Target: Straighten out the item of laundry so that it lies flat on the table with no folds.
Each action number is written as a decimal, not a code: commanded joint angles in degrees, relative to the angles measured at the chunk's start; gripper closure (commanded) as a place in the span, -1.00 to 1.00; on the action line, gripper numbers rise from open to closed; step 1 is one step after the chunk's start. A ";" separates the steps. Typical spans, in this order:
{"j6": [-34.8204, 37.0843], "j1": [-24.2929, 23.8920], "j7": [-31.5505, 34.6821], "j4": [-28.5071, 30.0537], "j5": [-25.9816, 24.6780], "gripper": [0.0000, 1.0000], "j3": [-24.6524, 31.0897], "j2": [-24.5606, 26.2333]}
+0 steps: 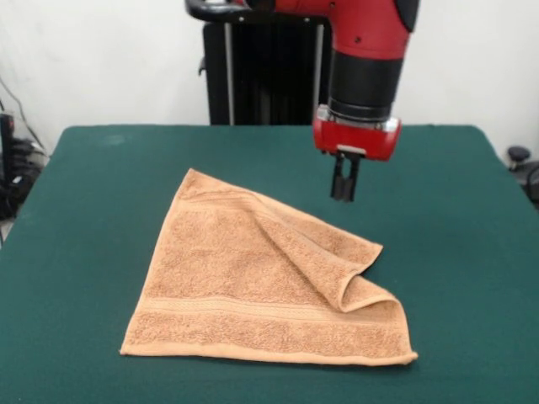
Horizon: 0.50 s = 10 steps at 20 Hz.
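Evidently empty, nearly closed end effector (pixel 345 190)

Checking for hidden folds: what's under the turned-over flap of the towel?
The flap lies on the orange-tan towel itself, a doubled layer over the green table. Whatever lies beneath that fold is covered.

We scan for lettering and find nothing we can read: no brand, number or sign on the red arm (pixel 370 34), none on the towel (pixel 261 286), none on the green table (pixel 84 219), and none on the wall behind.
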 commanded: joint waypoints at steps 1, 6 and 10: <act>7.72 2.78 9.35 -7.05 6.45 1.00 -0.68 2.02; 8.82 3.65 8.78 -7.11 8.31 1.00 -1.09 1.58; 9.38 3.81 8.11 -7.78 9.51 1.00 -1.21 1.81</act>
